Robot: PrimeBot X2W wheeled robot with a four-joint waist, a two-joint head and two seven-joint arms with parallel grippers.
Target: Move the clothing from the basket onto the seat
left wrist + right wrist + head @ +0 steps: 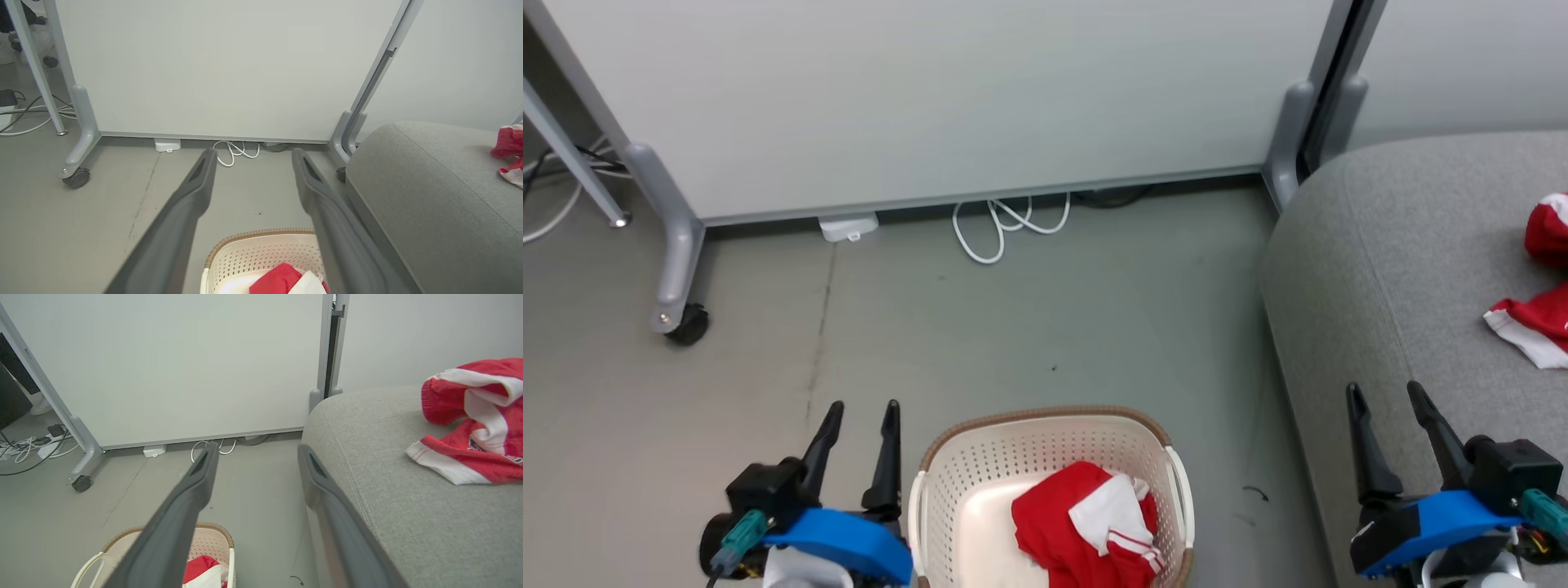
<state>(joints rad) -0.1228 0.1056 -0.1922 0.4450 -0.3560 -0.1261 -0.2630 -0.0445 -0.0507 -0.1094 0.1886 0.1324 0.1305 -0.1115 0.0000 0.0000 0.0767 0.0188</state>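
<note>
The left gripper (865, 404), wide and empty, sits just left of the basket (1045, 414), nearer the red garment (1086, 518) inside than the right gripper (1384, 387), also wide, by the sofa (1380, 269) bearing the other garment (1539, 322).

Office-like room: wheeled partition panels (947, 98), floor cables (1005, 224), grey sofa (1413, 327).
</note>
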